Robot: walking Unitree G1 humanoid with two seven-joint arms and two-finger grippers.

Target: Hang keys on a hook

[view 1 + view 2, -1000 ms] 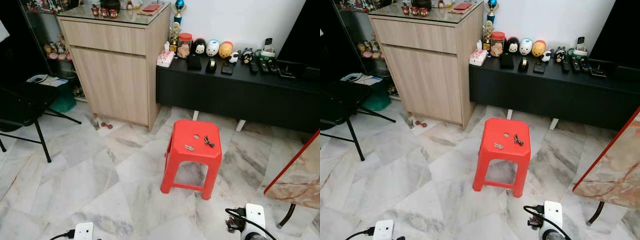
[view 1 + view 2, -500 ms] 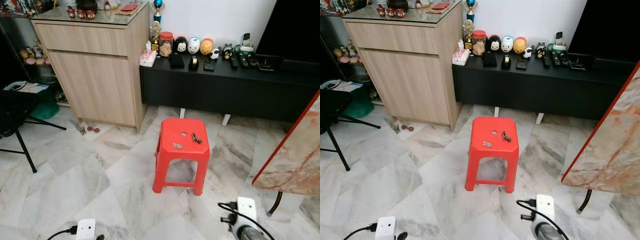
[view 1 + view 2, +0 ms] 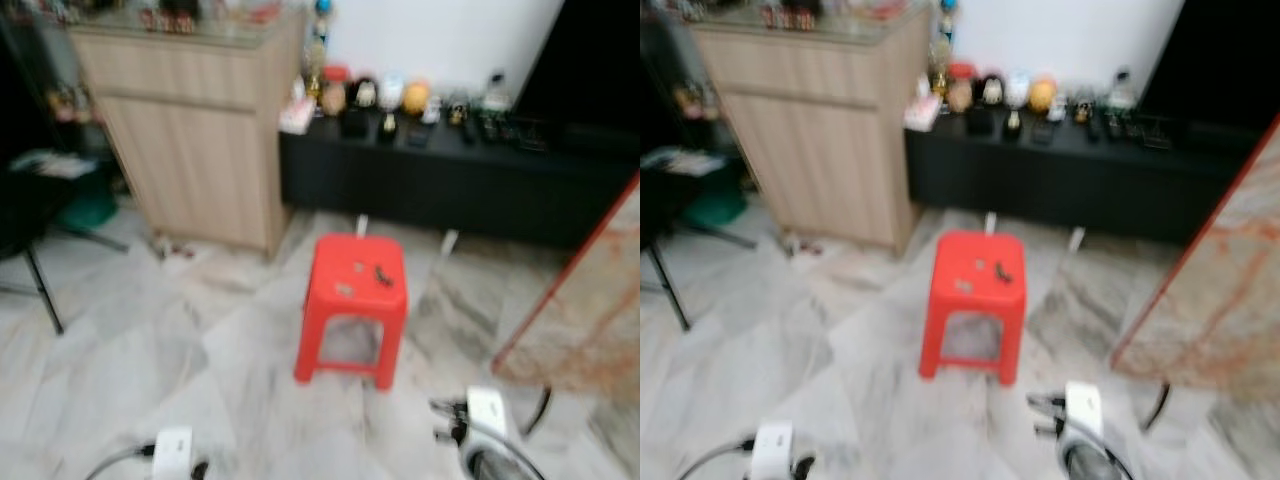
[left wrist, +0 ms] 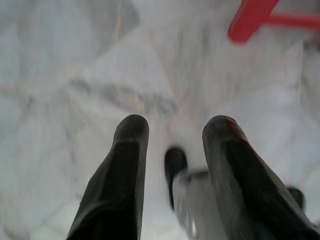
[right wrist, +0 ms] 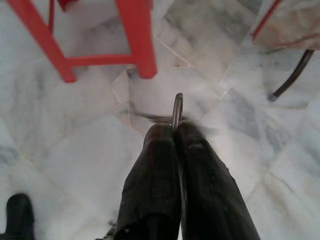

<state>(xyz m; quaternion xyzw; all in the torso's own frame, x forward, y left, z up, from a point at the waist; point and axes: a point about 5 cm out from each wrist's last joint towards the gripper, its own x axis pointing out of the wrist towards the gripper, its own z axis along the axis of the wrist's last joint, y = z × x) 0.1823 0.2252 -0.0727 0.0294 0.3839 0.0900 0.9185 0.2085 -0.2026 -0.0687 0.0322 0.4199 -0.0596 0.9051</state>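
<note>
Keys: you have one small dark bunch and one light, silvery one lying on the seat of the red stool, blurred in both eye views; the silvery one sits nearer the front edge, the dark one right of the middle.
Stool: it stands on the marble floor in front of the black low cabinet, right of the wooden cupboard.
Right claw: your fingers are pressed together, pinching a thin metal ring that sticks up between the tips; the stool's red legs are just beyond it.
Left claw: your fingers stand apart and hold nothing, aimed down at the floor.
Hook: you cannot make one out in this blur.
</note>
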